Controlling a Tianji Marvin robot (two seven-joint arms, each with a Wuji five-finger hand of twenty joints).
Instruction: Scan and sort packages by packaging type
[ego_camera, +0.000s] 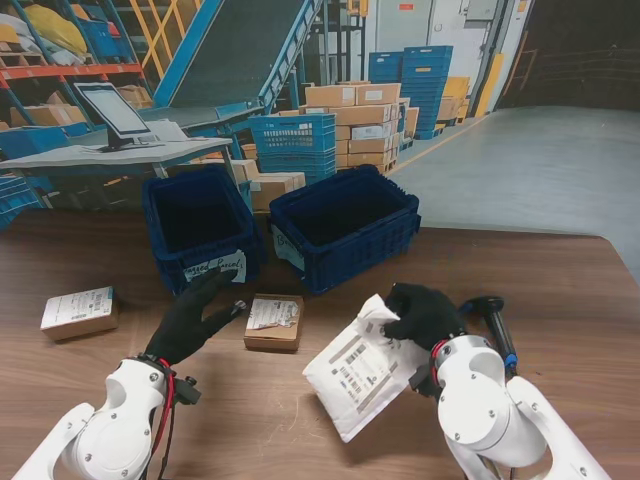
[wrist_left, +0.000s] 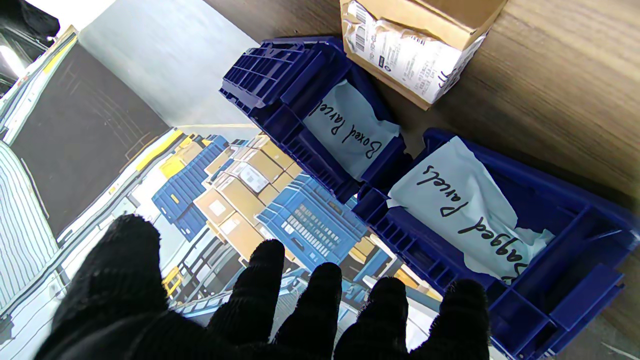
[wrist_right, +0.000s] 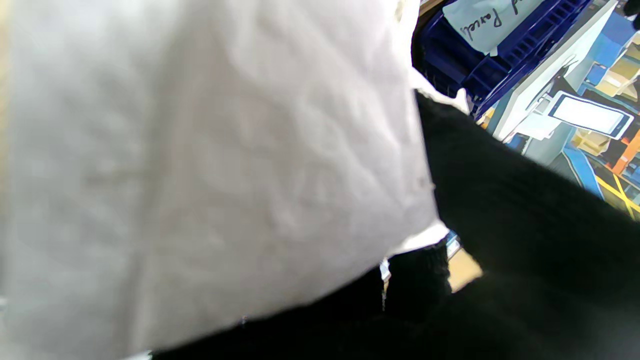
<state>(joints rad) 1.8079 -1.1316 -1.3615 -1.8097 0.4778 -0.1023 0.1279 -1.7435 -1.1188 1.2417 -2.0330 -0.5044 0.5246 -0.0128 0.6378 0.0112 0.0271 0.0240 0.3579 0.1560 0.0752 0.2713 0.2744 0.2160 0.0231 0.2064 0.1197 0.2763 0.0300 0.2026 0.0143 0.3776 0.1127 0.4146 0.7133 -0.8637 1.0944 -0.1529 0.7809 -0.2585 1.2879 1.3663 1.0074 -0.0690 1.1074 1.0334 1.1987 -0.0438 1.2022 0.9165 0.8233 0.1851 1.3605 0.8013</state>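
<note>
My right hand (ego_camera: 424, 314) is shut on a white bagged parcel (ego_camera: 358, 371), gripping its far edge, with the barcode label facing up well above the table. In the right wrist view the white bagged parcel (wrist_right: 200, 165) fills most of the picture beside the black fingers (wrist_right: 525, 225). My left hand (ego_camera: 196, 315) hovers open, fingers spread and holding nothing, beside a small cardboard box (ego_camera: 274, 321). Beyond the left hand (wrist_left: 250, 310) stand two dark blue bins: the left bin (ego_camera: 162, 245), labelled "Bagged Parcels" (wrist_left: 470, 215), and the right bin (ego_camera: 372, 246), labelled "Boxed Parcel" (wrist_left: 350, 130).
A second labelled cardboard box (ego_camera: 79, 312) lies at the table's left. A black handheld scanner (ego_camera: 497, 322) lies on the table just right of my right hand. Behind the table are a desk with a tablet (ego_camera: 112, 112), stacked cartons and blue crates.
</note>
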